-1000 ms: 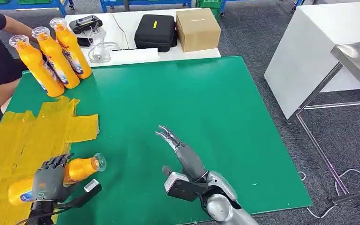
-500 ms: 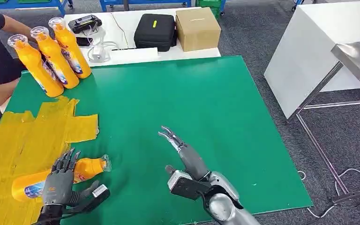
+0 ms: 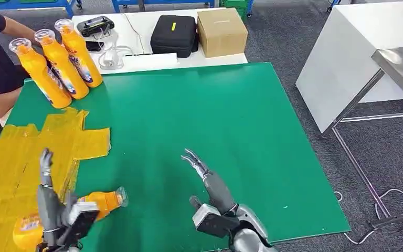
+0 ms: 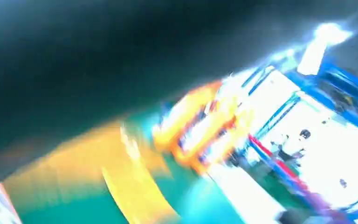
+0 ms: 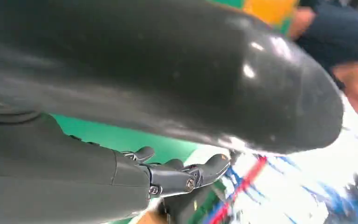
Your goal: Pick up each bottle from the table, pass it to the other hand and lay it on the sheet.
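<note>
Orange bottle (image 3: 63, 212) lies on its side at the yellow sheet's (image 3: 26, 152) edge, just beside the left hand (image 3: 50, 207), whose fingers (image 3: 45, 160) stick up, holding nothing. Cap points toward the right hand (image 3: 210, 181), fingers spread. Rigid, slick plastic I'd guess; grip mid-body. Beyond the fingers, three bottles (image 3: 57, 60) stand on the green worktop (image 3: 199, 105).

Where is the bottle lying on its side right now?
In the head view, the lying bottle is at the table's near left, partly on the yellow sheet, cap toward the green mat, behind the left hand.
</note>
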`<state>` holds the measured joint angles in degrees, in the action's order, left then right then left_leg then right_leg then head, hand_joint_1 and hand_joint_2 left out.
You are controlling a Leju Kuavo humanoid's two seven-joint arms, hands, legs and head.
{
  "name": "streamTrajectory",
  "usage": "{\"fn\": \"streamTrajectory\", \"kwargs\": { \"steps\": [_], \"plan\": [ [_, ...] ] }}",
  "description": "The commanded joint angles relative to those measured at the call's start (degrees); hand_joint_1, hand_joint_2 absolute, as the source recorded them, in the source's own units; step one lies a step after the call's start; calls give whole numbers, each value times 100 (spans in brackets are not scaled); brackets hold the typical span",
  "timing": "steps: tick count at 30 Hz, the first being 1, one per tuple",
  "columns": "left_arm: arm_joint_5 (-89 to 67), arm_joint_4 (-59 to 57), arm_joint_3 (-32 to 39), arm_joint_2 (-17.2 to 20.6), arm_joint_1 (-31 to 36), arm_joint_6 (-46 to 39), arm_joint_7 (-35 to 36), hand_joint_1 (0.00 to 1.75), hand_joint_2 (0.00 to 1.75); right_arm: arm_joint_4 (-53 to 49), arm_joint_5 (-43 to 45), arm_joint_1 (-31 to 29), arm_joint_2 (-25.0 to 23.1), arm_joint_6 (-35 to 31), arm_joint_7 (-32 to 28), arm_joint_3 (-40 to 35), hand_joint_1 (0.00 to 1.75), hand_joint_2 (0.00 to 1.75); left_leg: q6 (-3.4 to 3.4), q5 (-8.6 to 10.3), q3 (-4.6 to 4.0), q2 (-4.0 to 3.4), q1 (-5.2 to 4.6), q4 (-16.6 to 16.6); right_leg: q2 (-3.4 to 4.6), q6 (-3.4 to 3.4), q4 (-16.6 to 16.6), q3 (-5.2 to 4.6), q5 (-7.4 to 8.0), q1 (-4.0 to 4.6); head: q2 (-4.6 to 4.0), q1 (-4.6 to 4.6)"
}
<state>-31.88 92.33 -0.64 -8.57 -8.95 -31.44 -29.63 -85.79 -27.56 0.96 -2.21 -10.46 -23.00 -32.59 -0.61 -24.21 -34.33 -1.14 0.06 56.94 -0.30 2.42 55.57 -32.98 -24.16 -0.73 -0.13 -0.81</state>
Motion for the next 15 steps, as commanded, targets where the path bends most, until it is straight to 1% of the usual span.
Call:
{"fn": "streamTrajectory", "kwargs": {
  "steps": [1,2,3,4,5,6,7,8,10,15],
  "plan": [
    [2654,506,-2300,-869,-457,920,-1037,0,0,-20,1351,630,-1250,-1750,-1187,169,0,0,6,-22,12,29,7,16,-17,-10,13,17,-25,6,0,0],
    [2949,250,-2539,-806,-395,882,-1037,0,0,189,1357,590,-1227,-1960,-1202,54,0,0,3,-6,10,29,2,1,-22,-4,0,14,-13,1,0,2],
    [3064,76,-2750,-721,-334,824,-1037,0,0,423,1509,563,-1162,-1950,-1240,-72,0,0,3,-7,17,35,5,-1,-26,-6,-4,24,-15,4,0,2],
    [3069,5,-2812,-697,-313,821,-1037,0,0,507,1495,541,-1118,-1941,-1299,-130,0,0,5,-10,25,34,6,-2,-23,-8,-8,32,-15,5,0,2],
    [3186,-178,-2873,-658,-272,969,-1037,0,0,629,1408,498,-1099,-2028,-1397,-172,0,0,4,-5,22,18,3,-11,-10,-5,-13,22,-6,2,0,0],
    [3131,-321,-2895,-634,-223,984,-1037,0,0,677,1422,470,-1097,-2015,-1446,-184,0,0,4,-5,29,26,2,-15,-14,-7,-16,33,-8,1,0,7],
    [3056,-506,-2929,-614,-153,1000,-1037,0,0,686,1545,441,-1071,-1844,-1524,-225,0,0,6,-11,28,11,7,-7,3,-9,-14,29,-6,6,0,5],
    [3187,-747,-2888,-660,-46,1159,-1037,0,0,706,1646,404,-1069,-1673,-1568,-249,0,0,7,-5,19,13,2,-10,-3,-8,-9,18,-5,2,0,0],
    [3076,-944,-2908,-689,95,1160,-1037,0,0,803,1533,318,-1079,-1557,-1553,-390,0,0,5,-3,17,18,5,-9,-11,-6,-11,18,-4,4,0,4],
    [3064,-1017,-2904,-738,154,1146,-1037,0,0,870,1517,278,-1142,-1555,-1543,-433,0,0,5,-5,22,14,3,-6,-4,-7,-6,21,-7,2,0,-2]
  ]
}}
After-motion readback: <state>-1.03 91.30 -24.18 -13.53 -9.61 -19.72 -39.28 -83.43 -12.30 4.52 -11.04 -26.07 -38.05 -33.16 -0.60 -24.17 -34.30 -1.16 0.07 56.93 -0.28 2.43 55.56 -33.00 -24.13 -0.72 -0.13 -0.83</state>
